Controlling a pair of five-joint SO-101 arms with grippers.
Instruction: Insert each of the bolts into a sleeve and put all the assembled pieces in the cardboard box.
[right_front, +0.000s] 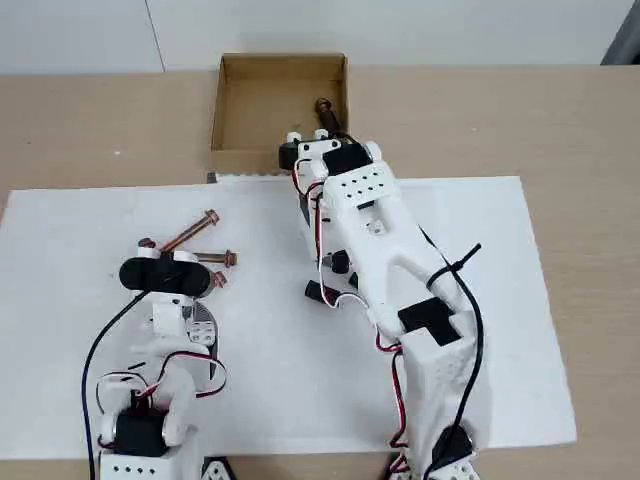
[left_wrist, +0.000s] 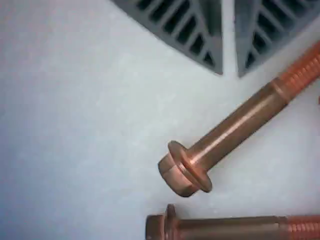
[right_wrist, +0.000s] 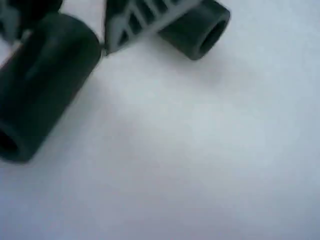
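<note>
Left gripper (left_wrist: 229, 74): jaws nearly closed, nothing between them, tips over the white sheet (right_front: 80, 230) just beside the shank of a copper bolt (left_wrist: 235, 125). A second bolt (left_wrist: 225, 227) lies close to that bolt's head.

Right gripper (right_wrist: 60, 42): jaws apart, one fingertip (right_wrist: 107, 45) against a black sleeve (right_wrist: 45, 85) lying on the sheet. A second sleeve (right_wrist: 197, 30) lies near.

Cardboard box (right_front: 260, 100): at the sheet's far edge, with a brown-headed piece (right_front: 323, 108) by its right wall.

Wooden table (right_front: 580, 120): beneath all.

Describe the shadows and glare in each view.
High view: even light on the white paper sheet, no glare. Left wrist view: a pale highlight runs along the copper flanged bolt. Right wrist view: the larger dark green cylindrical sleeve casts a soft shadow.
</note>
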